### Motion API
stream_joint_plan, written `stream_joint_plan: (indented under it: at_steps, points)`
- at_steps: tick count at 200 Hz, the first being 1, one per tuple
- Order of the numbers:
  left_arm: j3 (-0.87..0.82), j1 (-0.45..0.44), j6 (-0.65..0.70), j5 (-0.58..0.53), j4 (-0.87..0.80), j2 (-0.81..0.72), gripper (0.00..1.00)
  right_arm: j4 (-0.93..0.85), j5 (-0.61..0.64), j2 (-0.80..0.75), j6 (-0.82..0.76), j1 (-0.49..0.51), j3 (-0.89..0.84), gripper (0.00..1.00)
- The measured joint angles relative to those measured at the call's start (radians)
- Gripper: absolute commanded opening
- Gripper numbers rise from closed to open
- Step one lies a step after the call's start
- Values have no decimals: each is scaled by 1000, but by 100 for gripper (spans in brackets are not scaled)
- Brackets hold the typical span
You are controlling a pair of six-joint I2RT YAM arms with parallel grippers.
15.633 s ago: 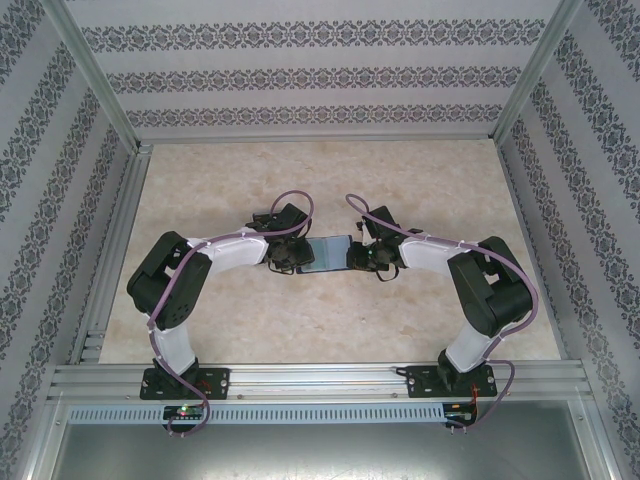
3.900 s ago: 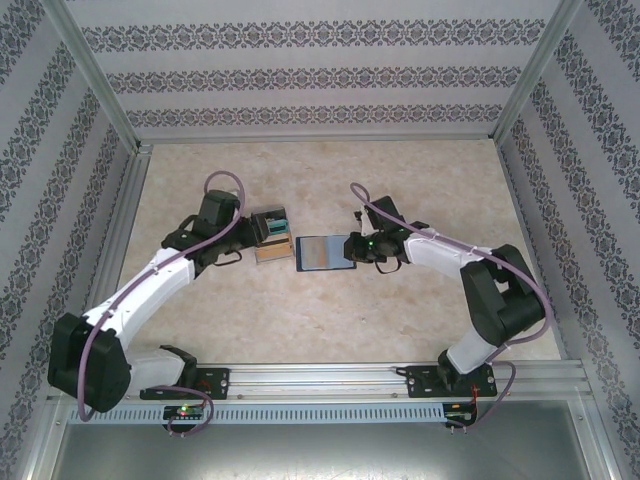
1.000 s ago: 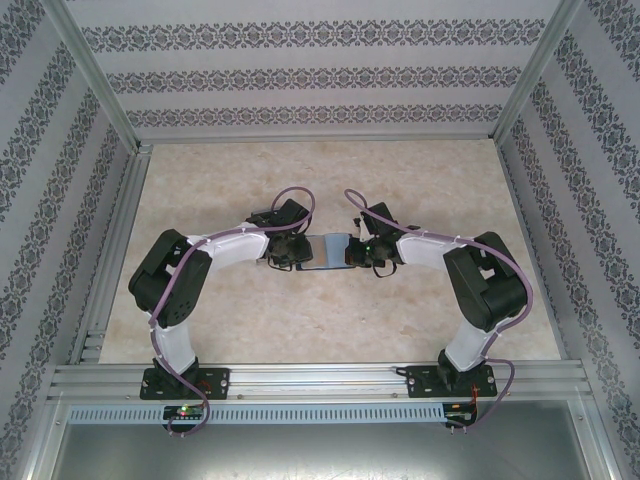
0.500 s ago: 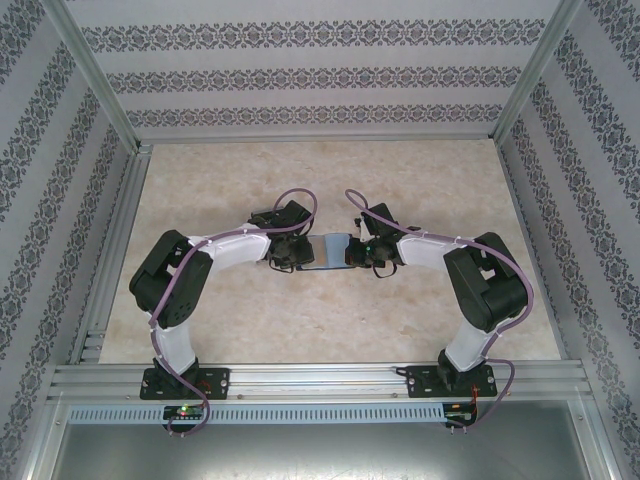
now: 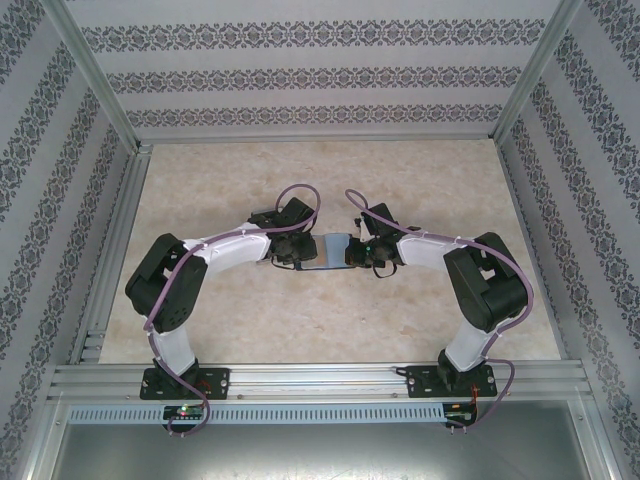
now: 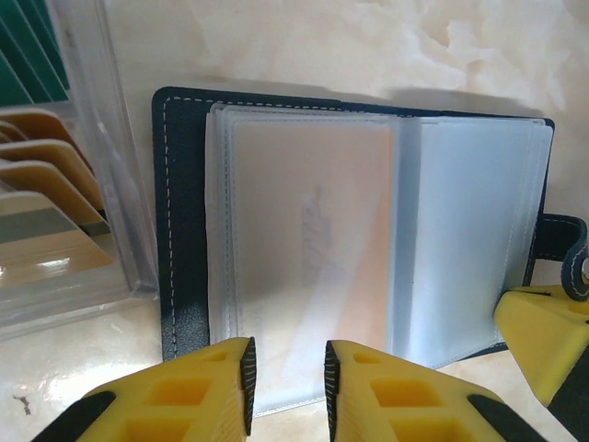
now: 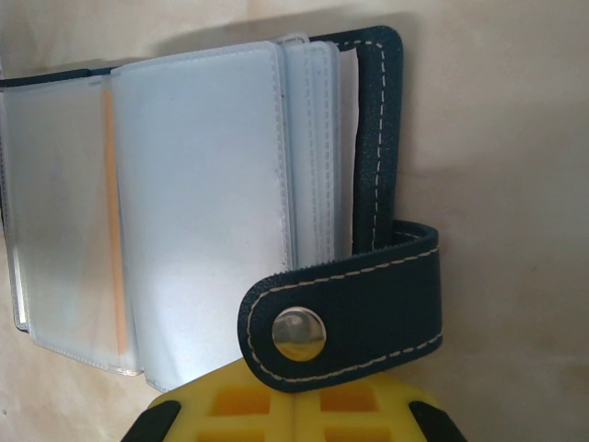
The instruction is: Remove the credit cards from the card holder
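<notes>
card holder [image 6: 184, 276] matt stitched leather, frosted plastic sleeves [image 6: 313, 239], shiny metal snap [image 7: 299, 333]

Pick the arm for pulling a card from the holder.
Left. The left gripper has its jaws apart right at the sleeve edge of the open card holder, lined up with the pale orange card inside. The right gripper is shut by the snap tab, probably steadying the holder.

The open card holder [image 5: 328, 252] lies on the table [image 5: 420, 180], between the left gripper [image 5: 298, 256] and the right gripper [image 5: 353, 256]. A clear tray [image 6: 101, 184] holding the credit cards [image 6: 41, 180] stands just beside its left edge.
</notes>
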Motion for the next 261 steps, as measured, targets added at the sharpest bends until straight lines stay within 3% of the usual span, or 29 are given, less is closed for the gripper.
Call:
stream_joint_plan:
  at_steps: [81,141,214,261]
  points:
    - [5,0,0,4,-13,68,29,0,0,0,0,0,0,3]
    - [0,0,-2,76,55,71,51,0,0,0,1,0,0,3]
    - [-41,0,-5,170,178,53,60,0,0,0,3,0,0,3]
    - [-29,0,0,173,185,33,79,3,0,-2,5,0,-3,3]
